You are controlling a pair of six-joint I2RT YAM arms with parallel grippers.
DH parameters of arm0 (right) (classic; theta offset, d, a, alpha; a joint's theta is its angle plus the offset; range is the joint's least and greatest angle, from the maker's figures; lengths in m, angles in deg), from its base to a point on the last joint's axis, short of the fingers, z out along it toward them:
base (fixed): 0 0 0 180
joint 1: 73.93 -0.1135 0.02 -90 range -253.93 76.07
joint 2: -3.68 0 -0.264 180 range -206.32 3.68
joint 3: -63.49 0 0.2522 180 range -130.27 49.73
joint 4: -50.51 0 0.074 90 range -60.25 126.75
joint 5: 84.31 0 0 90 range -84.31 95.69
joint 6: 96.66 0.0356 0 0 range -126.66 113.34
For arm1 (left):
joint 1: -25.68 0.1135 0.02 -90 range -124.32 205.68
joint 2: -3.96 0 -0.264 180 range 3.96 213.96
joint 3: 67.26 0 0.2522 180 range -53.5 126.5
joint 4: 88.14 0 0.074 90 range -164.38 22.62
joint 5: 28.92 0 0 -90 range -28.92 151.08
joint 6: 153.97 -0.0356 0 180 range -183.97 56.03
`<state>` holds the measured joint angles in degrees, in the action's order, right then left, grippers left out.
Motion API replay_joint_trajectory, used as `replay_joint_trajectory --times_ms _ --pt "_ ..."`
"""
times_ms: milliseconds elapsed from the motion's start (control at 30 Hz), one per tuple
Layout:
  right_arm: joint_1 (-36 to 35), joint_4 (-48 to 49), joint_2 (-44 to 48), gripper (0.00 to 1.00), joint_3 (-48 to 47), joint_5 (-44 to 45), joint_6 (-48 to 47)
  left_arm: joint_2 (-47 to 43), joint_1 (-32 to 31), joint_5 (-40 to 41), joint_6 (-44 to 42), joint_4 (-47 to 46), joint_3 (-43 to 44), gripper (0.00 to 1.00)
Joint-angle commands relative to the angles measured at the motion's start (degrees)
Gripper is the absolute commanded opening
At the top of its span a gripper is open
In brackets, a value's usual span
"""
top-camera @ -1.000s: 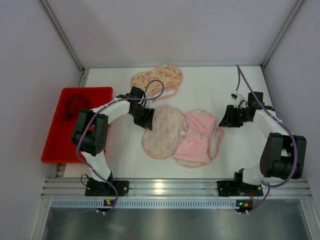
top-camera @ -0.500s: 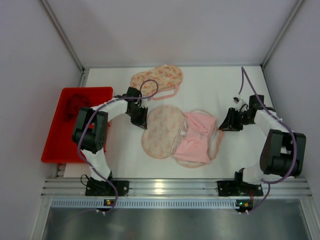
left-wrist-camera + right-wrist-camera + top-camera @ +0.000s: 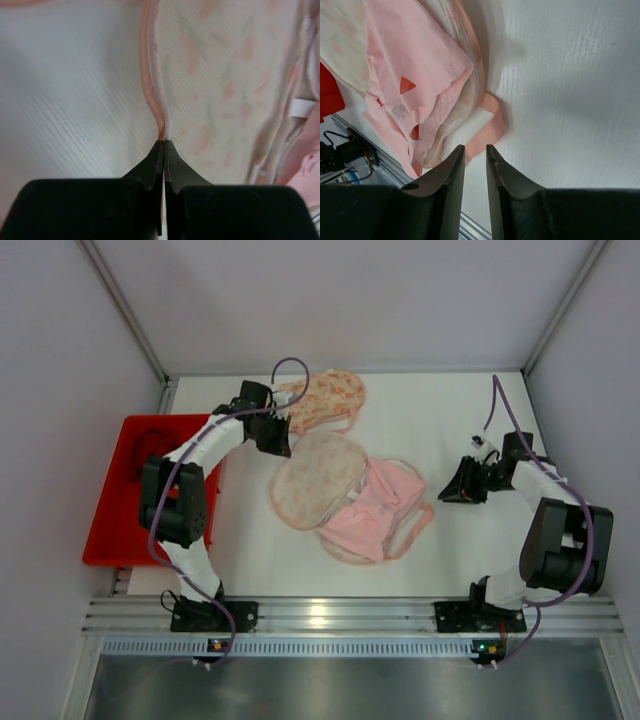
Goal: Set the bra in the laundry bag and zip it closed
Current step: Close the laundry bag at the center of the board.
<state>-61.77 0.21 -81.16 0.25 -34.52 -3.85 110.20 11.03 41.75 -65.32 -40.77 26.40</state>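
Observation:
A floral mesh laundry bag (image 3: 312,480) lies mid-table with a pink bra (image 3: 378,512) lying across its open right half. My left gripper (image 3: 283,446) is at the bag's back left edge. In the left wrist view the gripper (image 3: 163,142) is shut on the bag's pink-trimmed rim (image 3: 154,75), with the mesh (image 3: 220,70) to the right. My right gripper (image 3: 447,490) is right of the bra and apart from it. In the right wrist view the gripper (image 3: 475,148) is slightly open and empty above the table, close to the bra (image 3: 415,65) and a pink strap (image 3: 489,125).
A second floral bag (image 3: 335,395) lies at the back, just behind the left gripper. A red tray (image 3: 130,510) with something dark in it stands at the left edge. Walls enclose the table on three sides.
My left gripper has moved back and left, holding the bag's rim. The bag and bra have slid left with it. The right gripper has hardly moved.

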Motion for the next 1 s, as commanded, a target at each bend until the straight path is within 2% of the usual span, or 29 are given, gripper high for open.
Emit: replay_joint_trajectory --times_ms 0,167,267,333,533,667,700,833,967 --pt "0.76 -0.55 -0.06 0.24 -0.71 -2.33 0.01 -5.51 -0.11 -7.53 -2.08 0.23 4.73 0.0" --pt "0.67 -2.05 -1.64 0.22 -1.15 -3.82 -1.22 -8.67 -2.91 -12.39 -1.73 0.32 6.23 0.0" --pt "0.76 -2.4 -3.49 0.19 -0.28 -5.32 -1.4 -10.78 -5.54 -18.54 -2.35 0.23 6.76 0.0" --pt "0.76 -1.96 -4.45 0.18 0.08 -5.41 -1.23 -12.1 -7.74 -19.16 -2.78 0.23 7.02 0.0" --pt "0.76 -1.79 -6.22 0.17 -0.62 -5.94 -0.52 -12.81 -19.43 -17.06 -4.63 0.23 5.62 0.0" --pt "0.76 -2.49 -5.43 0.16 -1.06 -4.8 -0.79 -8.42 -27.7 -13.91 -3.93 -0.55 6.14 0.0" --pt "0.84 -2.75 -4.9 0.16 -1.15 -4.27 -0.87 -6.15 -28.93 -12.24 -1.49 -1.6 5.89 0.0" --pt "0.93 -3.37 -4.02 0.16 -1.24 -3.57 -1.66 -0.6 -36.47 -8.01 3.97 -10.56 2.28 0.0" --pt "1.46 -4.07 -2.62 0.16 -2.2 -1.9 -2.02 6.86 -40.18 -5.98 6.88 -15.85 4.21 0.0"
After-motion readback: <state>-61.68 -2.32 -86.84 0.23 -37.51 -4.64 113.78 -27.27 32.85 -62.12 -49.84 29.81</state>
